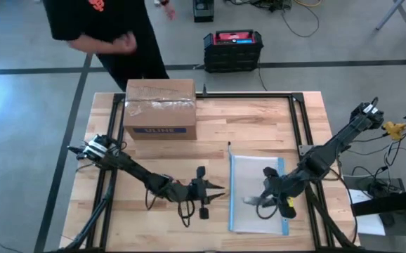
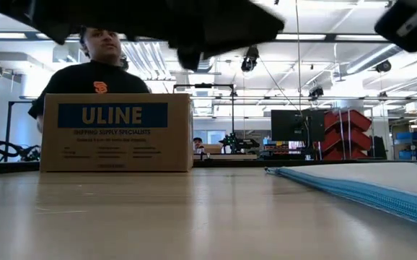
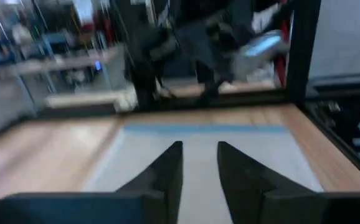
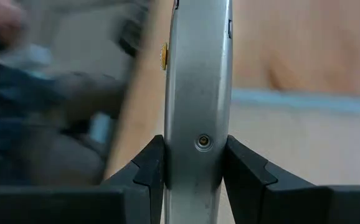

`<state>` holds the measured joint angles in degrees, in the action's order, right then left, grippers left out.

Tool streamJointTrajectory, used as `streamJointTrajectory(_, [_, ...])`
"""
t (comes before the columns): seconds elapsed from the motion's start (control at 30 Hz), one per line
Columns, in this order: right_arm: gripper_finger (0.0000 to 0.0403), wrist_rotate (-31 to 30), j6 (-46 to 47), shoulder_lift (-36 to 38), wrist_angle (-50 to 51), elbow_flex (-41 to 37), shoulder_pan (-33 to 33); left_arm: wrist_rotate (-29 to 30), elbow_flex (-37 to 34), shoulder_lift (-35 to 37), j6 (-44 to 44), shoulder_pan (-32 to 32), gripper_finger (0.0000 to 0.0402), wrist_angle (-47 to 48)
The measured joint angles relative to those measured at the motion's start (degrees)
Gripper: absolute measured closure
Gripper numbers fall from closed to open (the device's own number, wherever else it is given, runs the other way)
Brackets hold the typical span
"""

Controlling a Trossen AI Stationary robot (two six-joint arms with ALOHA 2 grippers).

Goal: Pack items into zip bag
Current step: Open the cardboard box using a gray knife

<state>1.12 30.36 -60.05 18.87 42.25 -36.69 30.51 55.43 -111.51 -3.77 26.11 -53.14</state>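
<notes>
Grippers over your table — right gripper (image 4: 195,163) clamps a grey metal tool (image 4: 197,93) above the bag (image 1: 249,204); left gripper (image 3: 200,165) narrowly parted, empty.

Your right gripper (image 4: 195,168) clamps a silver metal tool (image 4: 197,93) between its two dark fingers (image 4: 152,165), one pressed to each flank. The tool runs toward twelve o'clock, with a round rivet low on its face and a small brass knob on its nine o'clock edge.

Clear zip bag (image 1: 256,193) flat on table's right half, blue zip strip along left edge.
</notes>
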Motion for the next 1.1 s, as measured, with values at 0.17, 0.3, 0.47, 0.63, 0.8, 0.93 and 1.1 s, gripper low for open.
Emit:
streamJointTrajectory(0.17, [0.0298, 11.07, -3.88, 0.37, -8.14, -1.59, 5.02, -5.04, 1.22, -1.07, -10.05, 0.1, 0.0251, -7.83])
streamJointTrajectory(0.3, [0.0298, 18.01, -7.62, -0.36, -14.54, -1.59, 8.32, -12.56, 3.99, -1.09, -13.13, -0.26, 0.0218, -7.83])
streamJointTrajectory(0.47, [0.0298, 26.22, -10.06, -3.03, -23.28, -1.59, 11.41, -16.1, 7.48, -1.09, -17.68, -0.36, 0.0201, -7.2])
streamJointTrajectory(0.63, [0.0298, 31.06, -10.46, -6.24, -28.85, -1.59, 13.69, -20.06, 10.89, -1.11, -21.17, -0.42, 0.0205, -4.7])
streamJointTrajectory(0.8, [0.0298, 34.43, -9.11, -9.74, -32.99, -1.59, 15.37, -22.46, 14.37, -1.11, -24.01, -0.68, 0.0219, -1.12])
streamJointTrajectory(0.93, [0.0298, 36.27, -8.49, -11.03, -36.49, -1.43, 15.99, -25.6, 16.98, -1.11, -23.24, -1.12, 0.0228, 5.36])
streamJointTrajectory(1.1, [0.0298, 36.94, -7.81, -11.91, -37.85, -1.43, 16.94, -27.15, 18.82, -1.18, -22.78, -1.21, 0.0238, 7.03])
